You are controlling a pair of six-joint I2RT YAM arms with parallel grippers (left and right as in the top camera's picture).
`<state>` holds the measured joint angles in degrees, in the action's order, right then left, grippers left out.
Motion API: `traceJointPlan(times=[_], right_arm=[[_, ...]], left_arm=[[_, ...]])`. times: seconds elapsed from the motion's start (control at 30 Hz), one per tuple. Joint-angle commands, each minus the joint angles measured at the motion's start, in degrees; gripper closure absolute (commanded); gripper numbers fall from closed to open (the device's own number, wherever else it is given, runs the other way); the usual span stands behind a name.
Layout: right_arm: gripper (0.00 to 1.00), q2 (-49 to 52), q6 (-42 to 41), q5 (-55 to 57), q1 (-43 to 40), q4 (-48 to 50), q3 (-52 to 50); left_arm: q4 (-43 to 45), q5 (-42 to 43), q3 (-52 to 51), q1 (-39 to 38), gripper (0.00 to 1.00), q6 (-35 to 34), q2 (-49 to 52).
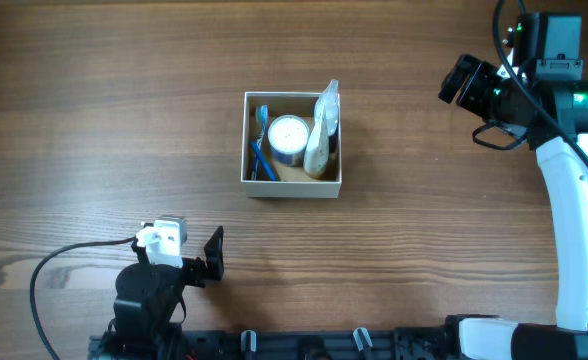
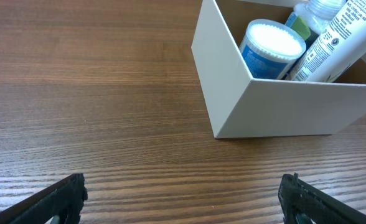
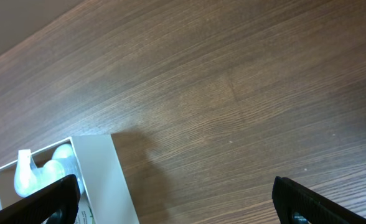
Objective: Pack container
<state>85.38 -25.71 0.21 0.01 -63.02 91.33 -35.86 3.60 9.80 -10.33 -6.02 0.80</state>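
Across every view runs one brown wood-grain counter (image 1: 104,120); it nearly fills the frames, and a bit of floor shows beyond it at the top left of the right wrist view. A black rail (image 1: 354,345) lies along the near edge in the overhead view.

One container (image 1: 292,188) stands near the middle of the counter, square, open on top, with cream-white walls and a brown floor. Inside it sit one round blue jar (image 1: 288,137) with a white lid, roughly central, and a blue toothbrush (image 1: 258,150) lying along the left wall; whether that is one brush or two crossing, I cannot tell. One white printed tube (image 1: 322,135) leans against the right wall, and the left wrist view shows one clear bottle top (image 2: 323,7) just beside it.

Two arms are present. The left pincer (image 2: 183,198) sits low at the near left, well apart from the container, its fingers spread wide at the two bottom corners of its own view with nothing between them. A black cable (image 1: 44,280) loops beside that arm. The right pincer (image 3: 177,200) hangs at the far right, also well apart from the container, fingers likewise wide and holding nothing. In its view one corner of the container appears at lower left.
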Motion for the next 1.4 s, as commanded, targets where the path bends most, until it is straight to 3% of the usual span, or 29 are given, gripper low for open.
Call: traceJointPlan(times=[0.0, 0.1, 0.3, 0.53, 0.73, 0.83, 1.17, 1.37], right_arm=[[0.00, 0.6, 0.1, 0.6, 0.0, 0.2, 0.8], [0.00, 0.6, 3.2, 8.9, 0.0, 1.6, 0.8], [0.00, -0.6, 3.4, 9.9, 0.0, 1.5, 0.8], [0.00, -10.2, 4.0, 10.9, 0.0, 0.3, 0.8], [0.00, -20.0, 13.7, 11.7, 0.0, 4.9, -4.9], [0.00, -24.9, 13.7, 9.8, 0.0, 9.0, -11.5], [0.00, -51.0, 13.6, 8.1, 0.0, 27.0, -49.7], [0.00, -66.5, 13.6, 4.3, 0.0, 28.1, -64.2]], left_arm=[[0.2, 0.9, -0.5, 0.5, 0.00, 1.1, -0.6], [0.2, 0.9, -0.5, 0.5, 0.00, 1.1, -0.6], [0.2, 0.9, -0.5, 0.5, 0.00, 1.1, -0.6], [0.2, 0.9, -0.5, 0.5, 0.00, 1.1, -0.6], [0.2, 0.9, -0.5, 0.5, 0.00, 1.1, -0.6], [0.2, 0.9, -0.5, 0.5, 0.00, 1.1, -0.6], [0.2, 0.9, -0.5, 0.5, 0.00, 1.1, -0.6], [0.2, 0.9, -0.5, 0.5, 0.00, 1.1, -0.6]])
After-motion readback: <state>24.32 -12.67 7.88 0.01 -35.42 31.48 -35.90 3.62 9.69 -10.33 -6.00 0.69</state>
